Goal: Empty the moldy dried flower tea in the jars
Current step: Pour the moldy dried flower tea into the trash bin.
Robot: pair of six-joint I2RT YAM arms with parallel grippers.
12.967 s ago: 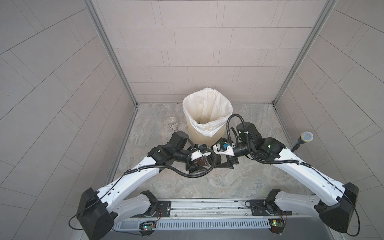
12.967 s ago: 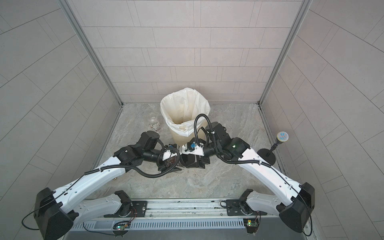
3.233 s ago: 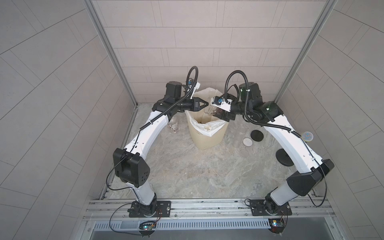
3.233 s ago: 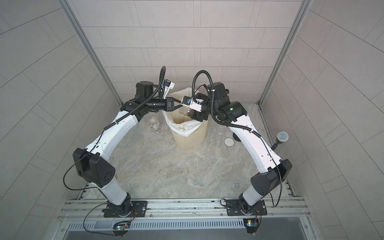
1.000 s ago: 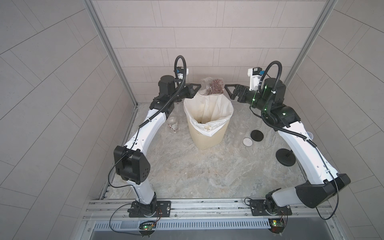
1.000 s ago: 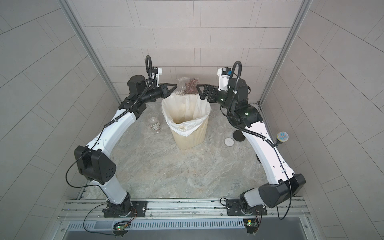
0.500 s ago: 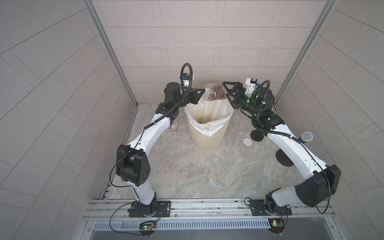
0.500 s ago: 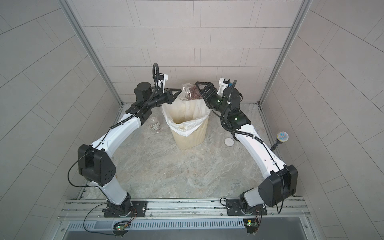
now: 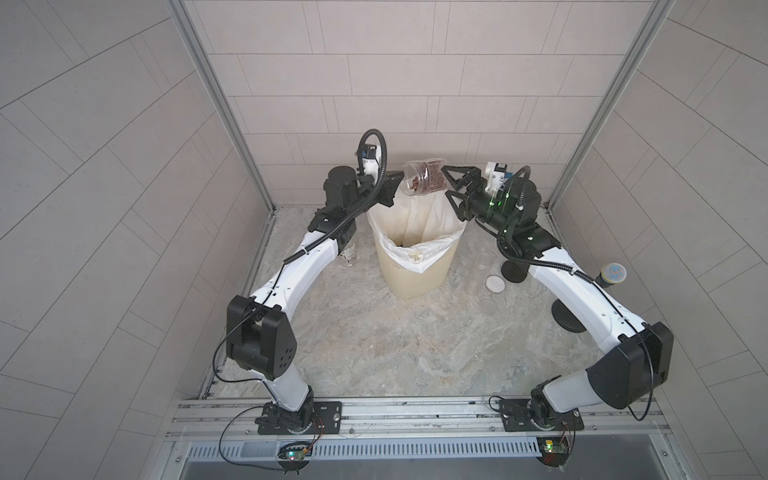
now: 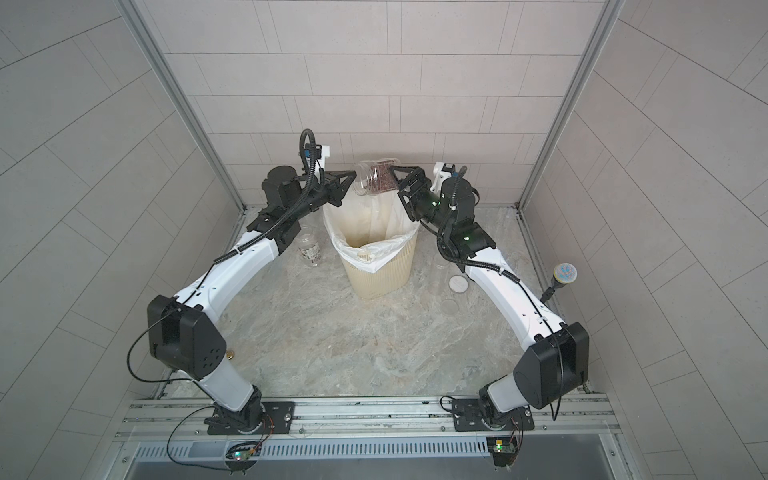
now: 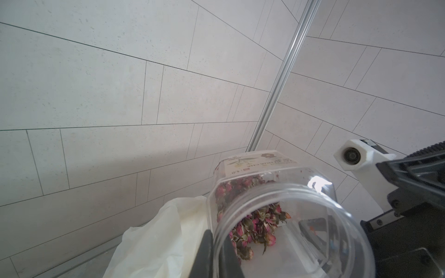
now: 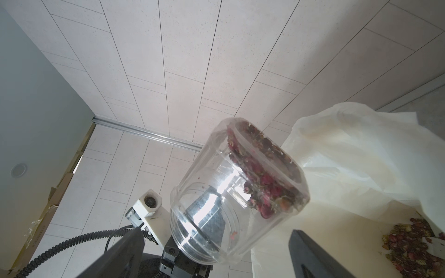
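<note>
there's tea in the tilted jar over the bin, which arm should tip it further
Left, likely: the left gripper is shut on the jar rim above the bin; the right gripper is open, empty.

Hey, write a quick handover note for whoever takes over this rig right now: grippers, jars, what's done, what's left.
Left gripper: shut on the rim of the tilted jar, nearly on its side above the bin.
Right gripper: open at the jar's base end; contact unclear.
Done: lid off; spilled tea lies in the bin.
Left: rosebuds cling at the jar's base end, so shake them out. The second jar on the table looks empty.
</note>
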